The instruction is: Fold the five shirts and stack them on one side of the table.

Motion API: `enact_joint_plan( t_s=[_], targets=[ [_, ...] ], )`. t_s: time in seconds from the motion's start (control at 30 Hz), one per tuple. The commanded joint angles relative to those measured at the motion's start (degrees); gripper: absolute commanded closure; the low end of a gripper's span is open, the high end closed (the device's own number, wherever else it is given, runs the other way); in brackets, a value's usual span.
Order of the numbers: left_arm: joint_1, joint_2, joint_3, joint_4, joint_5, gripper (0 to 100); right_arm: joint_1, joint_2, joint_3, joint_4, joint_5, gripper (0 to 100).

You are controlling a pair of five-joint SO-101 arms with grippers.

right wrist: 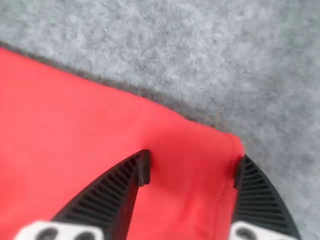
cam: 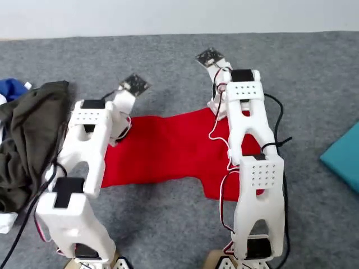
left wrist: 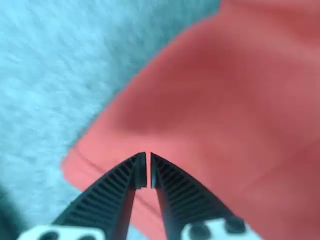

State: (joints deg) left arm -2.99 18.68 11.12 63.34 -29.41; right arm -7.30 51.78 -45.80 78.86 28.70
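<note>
At the centre of the table (cam: 168,56) the red shirt (cam: 174,151) lies flat and folded in half lengthwise, with one arm at each of its far corners.

Left gripper (left wrist: 148,170): fingers (left wrist: 120,190) pressed almost together, a thin slit between the tips. They sit over the hemmed corner of the red shirt. Whether any cloth is caught between them cannot be told.

Right gripper (right wrist: 192,170): fingers (right wrist: 120,190) spread wide, straddling the opposite far corner of the shirt, with cloth lying between them and nothing pinched.

Other items noted: a dark olive shirt (cam: 28,140) heaped loosely at the left side, with a blue shirt (cam: 11,88) partly under it at the table edge. A teal cloth (cam: 343,157) lies flat at the right edge (it looks like a folded shirt, though it is mostly cut off).

Assessment of progress: early. At most one shirt appears folded and set aside. The red shirt is laid out ready, its first fold already made. The olive and blue shirts remain untouched in the heap. A fifth shirt could not be identified with confidence.
</note>
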Motion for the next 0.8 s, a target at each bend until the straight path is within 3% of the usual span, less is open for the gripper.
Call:
enact_joint_plan(
  t_s=[0.0, 0.33, 0.57, 0.77],
  targets=[
    [-2.5, 4.5, -4.7, 3.6, 0.5, 98, 1.7, 1.4, -2.3, -2.3, -0.6, 72.2],
    [-7.3, 16.4, -24.4, 20.1, 0.5, 98, 5.6, 3.0, -2.4, -3.6, -0.4, 72.2],
    [-6.4, 16.5, -33.0, 25.5, 0.5, 98, 3.7, 2.8, -7.4, -2.8, -0.6, 72.2],
    [-6.8, 16.5, -44.6, 31.8, 0.5, 98, -0.6, 1.4, -17.3, 4.3, -0.6, 72.2]
  ],
)
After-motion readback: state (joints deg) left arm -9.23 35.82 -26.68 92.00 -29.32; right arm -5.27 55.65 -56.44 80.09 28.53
